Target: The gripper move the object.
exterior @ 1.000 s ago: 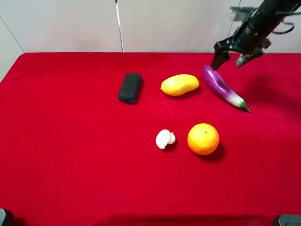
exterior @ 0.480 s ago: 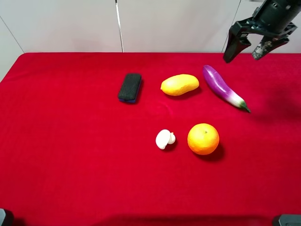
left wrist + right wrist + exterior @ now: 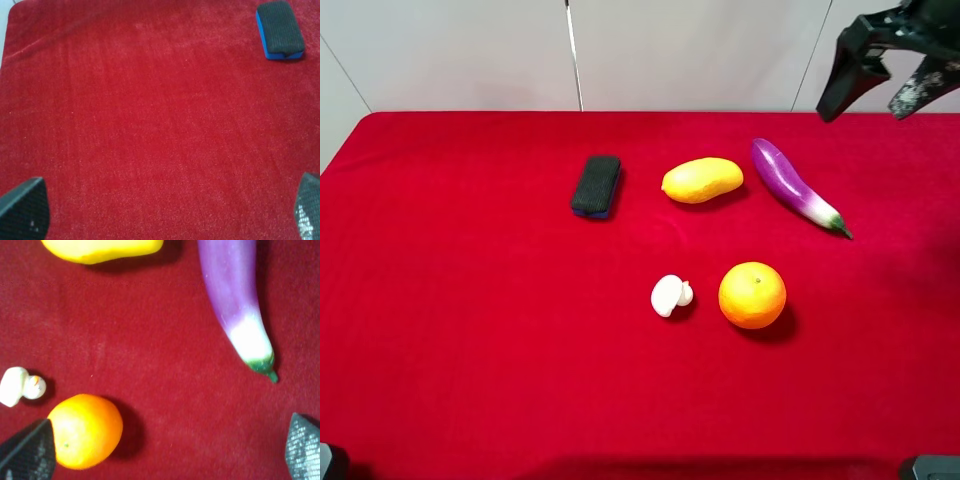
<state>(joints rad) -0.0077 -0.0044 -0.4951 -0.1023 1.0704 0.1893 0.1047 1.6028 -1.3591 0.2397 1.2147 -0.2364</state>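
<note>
The purple toy eggplant (image 3: 794,185) lies on the red cloth at the back right, its white end and green stem pointing to the front right. It also shows in the right wrist view (image 3: 234,300). My right gripper (image 3: 878,95) is open and empty, raised above and behind the eggplant at the view's top right corner. In the right wrist view its two fingertips (image 3: 27,452) stand wide apart at the frame's corners. My left gripper is open and empty; its fingertips (image 3: 22,210) show over bare red cloth.
A yellow mango (image 3: 701,179) lies just left of the eggplant. A black sponge block (image 3: 596,185) lies further left. An orange (image 3: 752,295) and a small white mushroom (image 3: 669,295) sit nearer the front. The red cloth (image 3: 470,330) covers the whole table.
My right gripper has risen and moved back and to the right, away from the eggplant's purple end. The eggplant and other items have not moved.
</note>
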